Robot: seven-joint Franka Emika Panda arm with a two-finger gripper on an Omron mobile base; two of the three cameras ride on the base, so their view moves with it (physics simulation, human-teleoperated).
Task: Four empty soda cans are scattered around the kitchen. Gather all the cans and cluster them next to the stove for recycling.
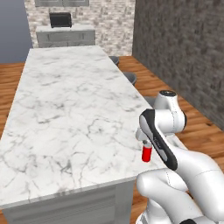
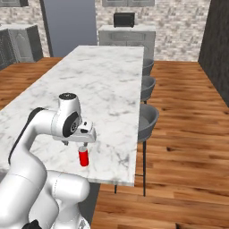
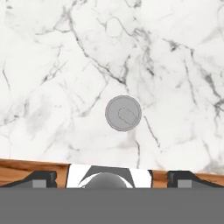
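Gripper (image 2: 81, 144) fully open, empty, above red soda can (image 2: 83, 157) upright on marble worktop (image 1: 74, 109). Can is probably light, thin-walled and slippery; grasp mid-body gently.

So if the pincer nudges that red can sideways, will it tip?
Probably. The red soda can stands upright, tall for its narrow base. It looks smooth, so it may also slide on the marble counter, near whose edge it stands.
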